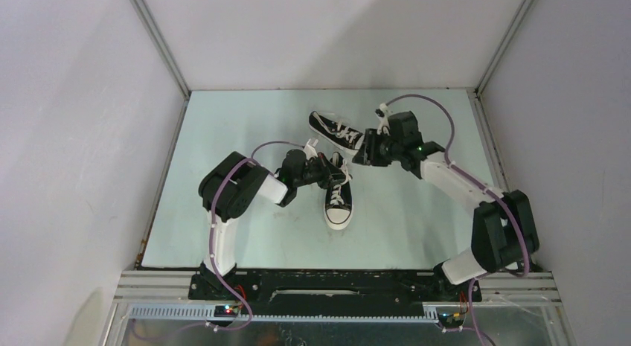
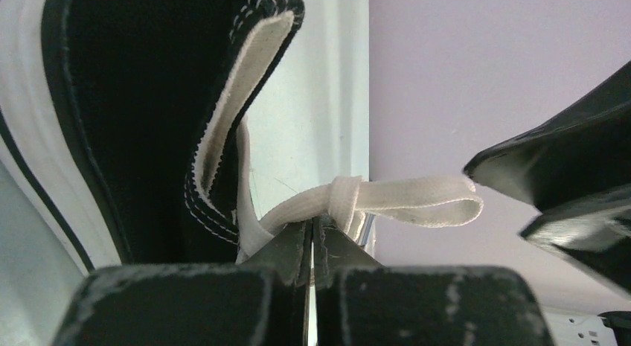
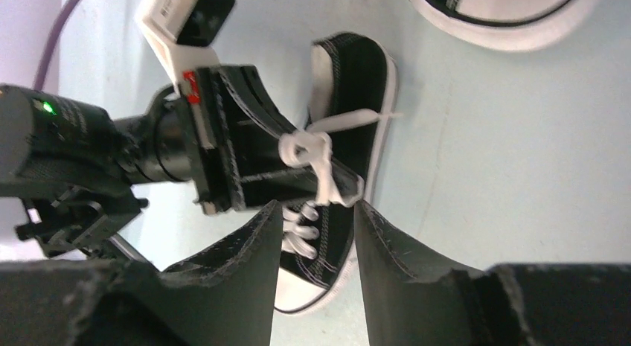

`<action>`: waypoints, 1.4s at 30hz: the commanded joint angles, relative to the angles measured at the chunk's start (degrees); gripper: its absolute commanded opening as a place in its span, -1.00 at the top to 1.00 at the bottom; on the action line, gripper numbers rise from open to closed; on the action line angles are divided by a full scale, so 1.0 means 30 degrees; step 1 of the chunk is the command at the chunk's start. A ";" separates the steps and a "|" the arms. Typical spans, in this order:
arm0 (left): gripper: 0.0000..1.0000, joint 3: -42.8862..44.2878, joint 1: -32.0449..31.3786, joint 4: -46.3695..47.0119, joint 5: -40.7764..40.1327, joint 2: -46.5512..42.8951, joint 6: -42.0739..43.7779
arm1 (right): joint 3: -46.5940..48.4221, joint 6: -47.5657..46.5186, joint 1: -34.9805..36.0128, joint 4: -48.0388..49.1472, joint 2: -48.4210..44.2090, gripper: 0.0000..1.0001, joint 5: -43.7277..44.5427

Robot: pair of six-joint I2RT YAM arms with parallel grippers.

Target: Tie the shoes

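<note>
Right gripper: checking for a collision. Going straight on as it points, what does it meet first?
Likely the white lace on the near sneaker, pinched by the left gripper, just ahead of the open right gripper; depth is unclear.

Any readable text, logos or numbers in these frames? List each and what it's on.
No readable text in any view.
near shoe: no brand, size or label legible; too small from above.
far shoe: the same, nothing legible.
lace: plain white, no print.
red patch on the left arm's wrist mount: blurred, cannot tell whether it carries print.
</note>
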 commanded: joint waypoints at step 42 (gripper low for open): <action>0.94 -0.0077 0.0099 -0.0532 0.0287 -0.0116 -0.0252 | -0.3351 -0.5573 0.4030 0.6618 0.1274 0.70 0.5285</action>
